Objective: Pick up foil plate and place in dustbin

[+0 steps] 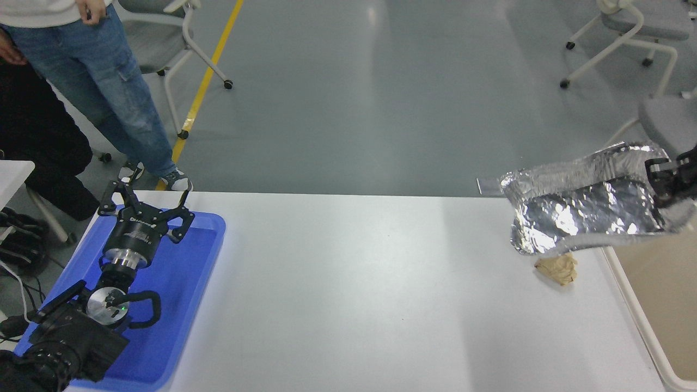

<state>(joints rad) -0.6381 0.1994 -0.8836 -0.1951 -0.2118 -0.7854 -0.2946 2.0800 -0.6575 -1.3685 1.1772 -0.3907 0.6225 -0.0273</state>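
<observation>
1. The carry step is in hand: the right tool [665, 182] is clamped on the far right edge of the foil plate [585, 209], which hangs in the air over the table's [348, 294] far right corner, clear of the surface.
2. The dustbin [661, 305] stands at the table's right edge; only its left rim and a part of its inside wall show. Most of the plate hangs beside the rim, not yet over the opening.
3. The next move, by my reading, calls for taking the plate further right until all of it is above the opening, then loosening the grip. The plate is wide and crumpled, so it could catch on the rim.
4. The left tool [146, 209], its fingers spread and empty, is parked over the blue tray [185, 283] at the table's left edge.
5. Count: one foil plate, one dustbin, one blue tray, one tan wad [558, 268] on the table under the plate's near edge, two tools.
</observation>
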